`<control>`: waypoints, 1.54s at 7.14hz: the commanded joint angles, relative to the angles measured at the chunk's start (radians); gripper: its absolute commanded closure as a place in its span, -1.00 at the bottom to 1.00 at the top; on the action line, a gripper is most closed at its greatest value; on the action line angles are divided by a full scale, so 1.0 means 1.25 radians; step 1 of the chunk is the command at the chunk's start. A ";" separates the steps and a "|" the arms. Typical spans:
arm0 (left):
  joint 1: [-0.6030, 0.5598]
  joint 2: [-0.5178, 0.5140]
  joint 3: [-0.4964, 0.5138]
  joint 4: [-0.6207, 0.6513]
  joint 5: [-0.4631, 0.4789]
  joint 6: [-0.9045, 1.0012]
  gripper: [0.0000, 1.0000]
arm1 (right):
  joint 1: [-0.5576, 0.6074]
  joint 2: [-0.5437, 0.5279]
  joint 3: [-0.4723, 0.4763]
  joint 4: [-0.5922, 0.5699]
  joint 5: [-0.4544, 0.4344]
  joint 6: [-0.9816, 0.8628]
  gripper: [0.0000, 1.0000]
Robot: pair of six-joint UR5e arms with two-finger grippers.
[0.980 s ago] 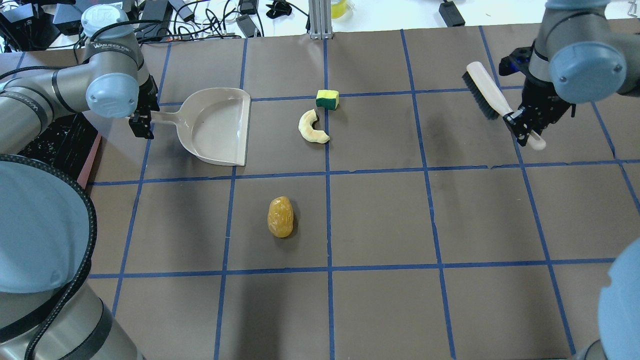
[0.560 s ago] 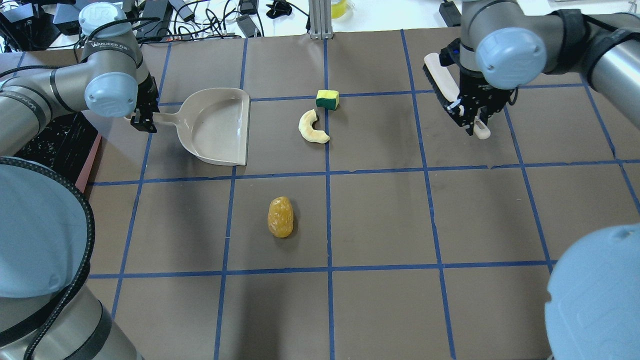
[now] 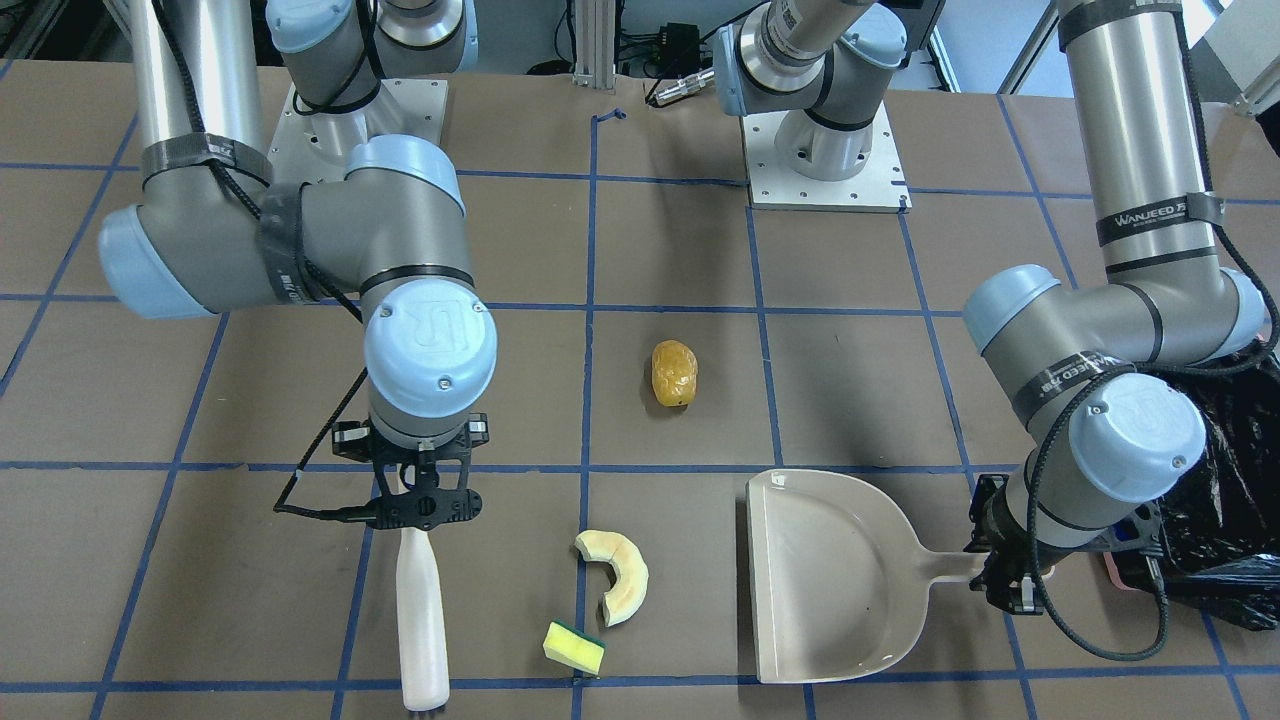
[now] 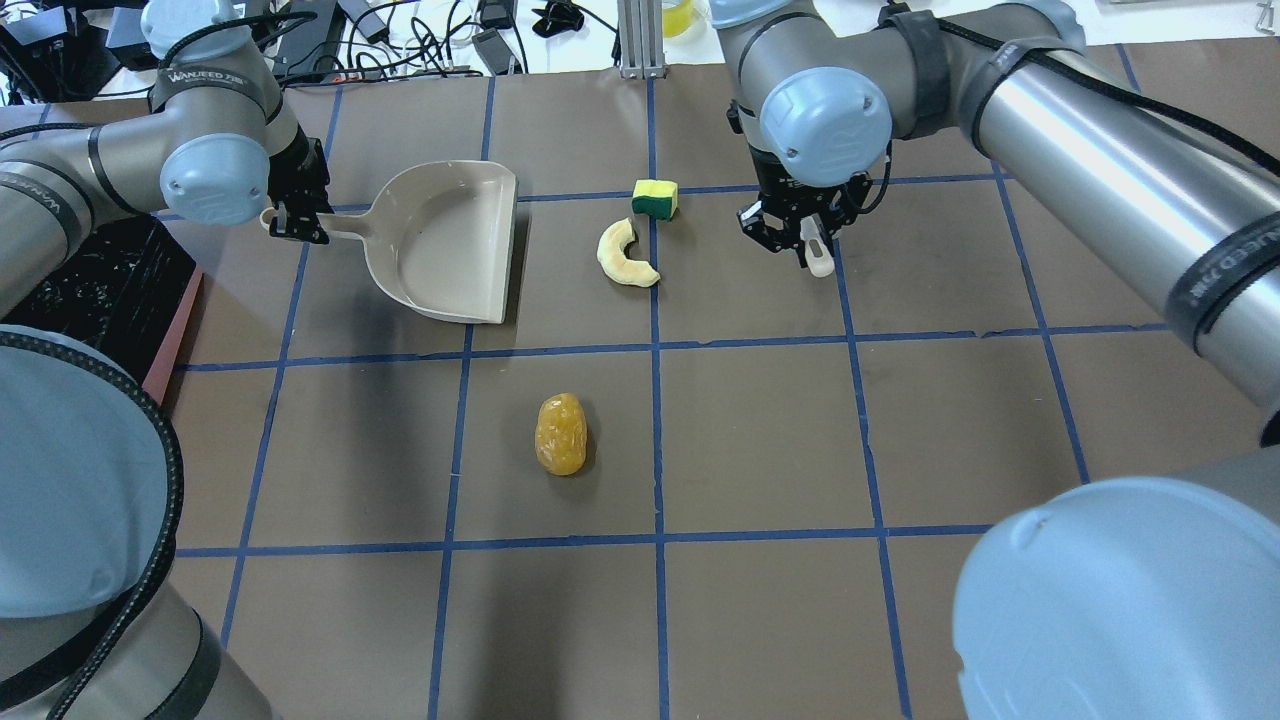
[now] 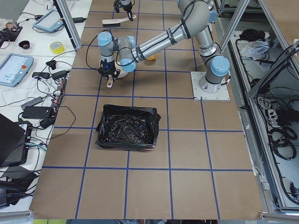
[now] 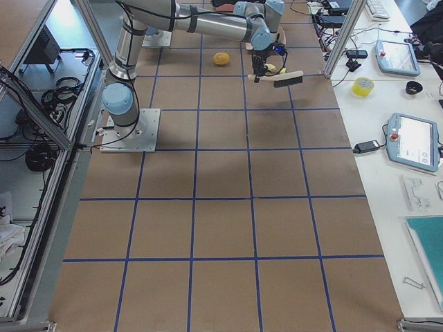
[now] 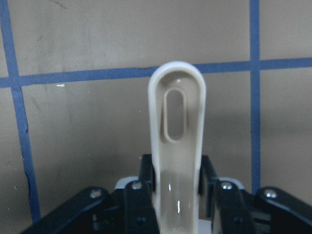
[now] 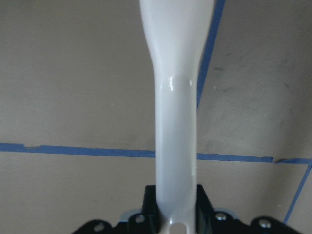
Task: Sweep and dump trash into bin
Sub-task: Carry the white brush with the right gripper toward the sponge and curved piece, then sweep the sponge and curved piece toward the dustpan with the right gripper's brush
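Note:
The trash lies on the brown table: a golden-brown lump [image 4: 561, 433], a pale crescent slice [image 4: 625, 255] and a yellow-and-green sponge [image 4: 655, 198]. My left gripper [image 4: 297, 218] is shut on the handle of the beige dustpan [image 4: 445, 245], whose open edge faces the slice. My right gripper [image 4: 800, 235] is shut on the handle of the beige brush [image 3: 421, 610], just right of the sponge and slice. The arm hides the brush head in the overhead view. The bin [image 5: 127, 127], lined with a black bag, stands at the table's left end, behind the left arm.
Blue tape lines divide the table into squares. Cables and power bricks [image 4: 420, 40] and an aluminium post [image 4: 640, 40] sit past the far edge. The two arm bases [image 3: 825, 150] stand on the robot's side of the table.
My right arm has swung left with the brush, from the table's right side to beside the sponge and slice. The dustpan has shifted slightly right and turned a little.

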 commanded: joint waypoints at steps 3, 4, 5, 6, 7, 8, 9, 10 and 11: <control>-0.115 -0.006 0.016 0.011 0.140 -0.051 1.00 | 0.078 0.042 -0.042 0.017 0.031 0.145 1.00; -0.130 -0.011 0.015 -0.005 0.140 -0.066 1.00 | 0.077 0.048 -0.040 0.017 0.018 0.157 1.00; -0.130 -0.019 0.017 -0.025 0.139 -0.069 1.00 | 0.077 0.059 -0.040 0.018 0.026 0.201 1.00; -0.130 -0.037 0.022 -0.026 0.139 -0.079 1.00 | 0.076 0.073 -0.046 0.016 0.032 0.205 1.00; -0.130 -0.049 0.031 -0.042 0.140 -0.112 1.00 | 0.069 0.083 -0.054 0.017 0.033 0.205 1.00; -0.130 -0.051 0.039 -0.060 0.133 -0.122 1.00 | 0.065 0.086 -0.054 0.017 0.066 0.231 1.00; -0.130 -0.051 0.041 -0.069 0.132 -0.127 1.00 | 0.067 0.090 -0.053 0.013 0.097 0.252 1.00; -0.130 -0.055 0.042 -0.069 0.132 -0.127 1.00 | 0.067 0.096 -0.045 0.015 0.091 0.260 1.00; -0.130 -0.058 0.047 -0.068 0.132 -0.128 1.00 | 0.069 0.095 -0.035 0.016 0.092 0.286 1.00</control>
